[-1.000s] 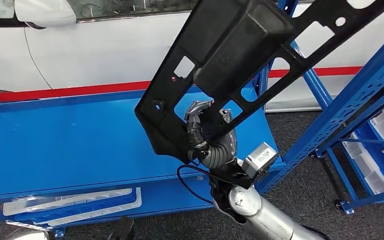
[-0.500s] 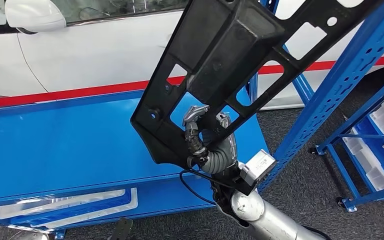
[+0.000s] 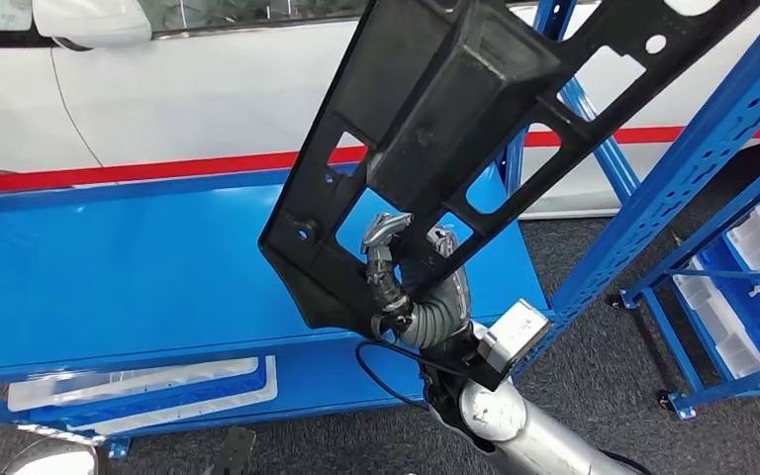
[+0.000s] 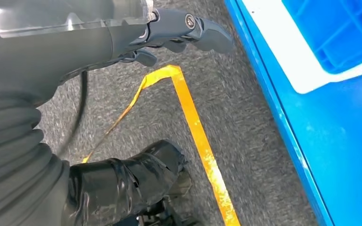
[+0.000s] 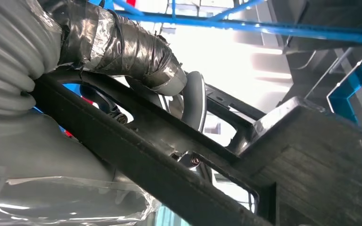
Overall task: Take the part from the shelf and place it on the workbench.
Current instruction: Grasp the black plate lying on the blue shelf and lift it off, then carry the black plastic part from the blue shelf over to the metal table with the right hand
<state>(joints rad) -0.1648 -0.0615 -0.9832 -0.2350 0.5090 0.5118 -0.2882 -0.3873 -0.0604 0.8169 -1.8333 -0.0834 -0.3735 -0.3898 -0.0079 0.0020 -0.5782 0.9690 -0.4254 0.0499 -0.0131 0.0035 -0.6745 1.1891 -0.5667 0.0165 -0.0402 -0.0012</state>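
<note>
My right hand grips a long black plastic part with cut-out openings, holding it up in the air, tilted from lower left to upper right. Its fingers hook through an opening near the part's lower end. In the right wrist view the part crosses close in front of the hand, a bar caught between the fingers. The part's lower end hangs above the right side of the blue workbench. My left hand hangs over the grey floor with nothing in it, fingers open and extended.
A blue perforated shelf frame rises at the right, with white bins low behind it. A white car body with a red stripe stands behind the workbench. White and blue trays lie on the bench's lower level. Yellow tape marks the floor.
The whole picture has shifted a little, so the camera has moved. The part stays in my right hand at about the same height and tilt.
</note>
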